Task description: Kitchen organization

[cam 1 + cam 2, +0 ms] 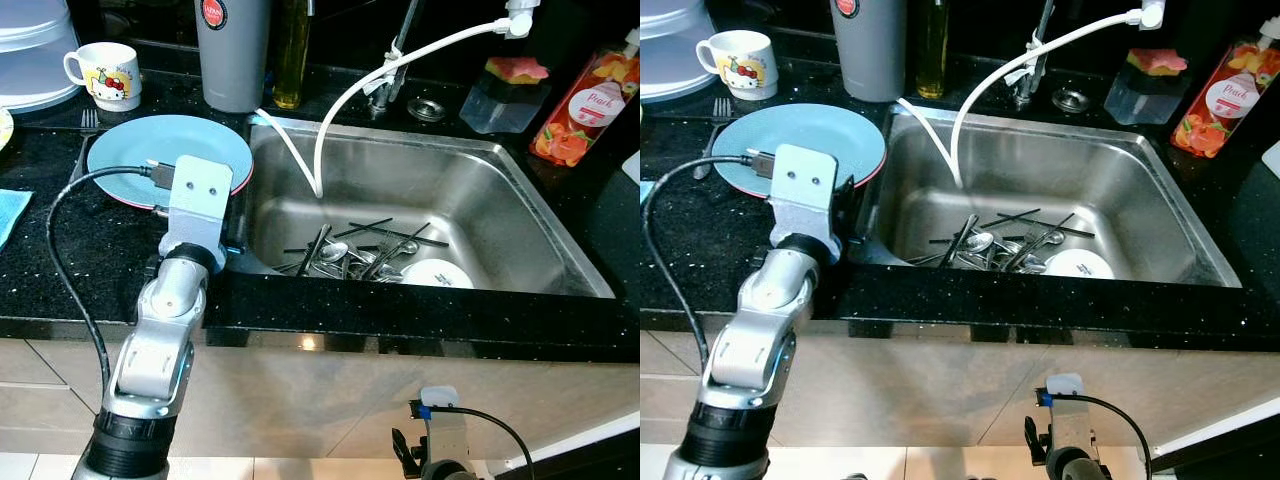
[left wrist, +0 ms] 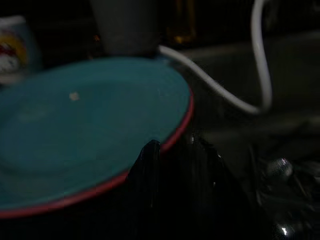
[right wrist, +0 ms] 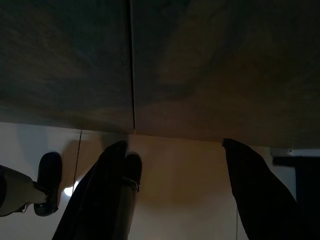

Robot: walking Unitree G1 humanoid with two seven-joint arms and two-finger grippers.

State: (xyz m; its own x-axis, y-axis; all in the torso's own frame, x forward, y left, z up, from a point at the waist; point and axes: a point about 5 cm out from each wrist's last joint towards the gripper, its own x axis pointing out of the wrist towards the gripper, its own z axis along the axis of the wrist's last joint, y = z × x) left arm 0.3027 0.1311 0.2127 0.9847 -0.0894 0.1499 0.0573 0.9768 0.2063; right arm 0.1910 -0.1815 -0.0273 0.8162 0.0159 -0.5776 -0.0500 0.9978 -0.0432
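A light blue plate (image 1: 150, 150) with a red rim lies on the black counter, just left of the steel sink (image 1: 470, 155). My left gripper (image 2: 175, 150) is at the plate's near right edge, by the sink's left rim; in the eye views its grey wrist mount (image 1: 200, 205) hides it. In the sink's basin lie several spoons and chopsticks (image 1: 360, 250) and a small white dish (image 1: 437, 272). My right gripper (image 3: 173, 142) hangs low in front of the cabinet, open and holding nothing.
A cartoon mug (image 1: 105, 73), a grey tumbler (image 1: 232, 50) and an oil bottle (image 1: 291, 50) stand behind the plate. A fork (image 1: 85, 130) lies to its left. A white hose (image 1: 340, 110) drops into the sink. A sponge holder (image 1: 505, 90) and a peach soap bottle (image 1: 585, 100) stand at the back right.
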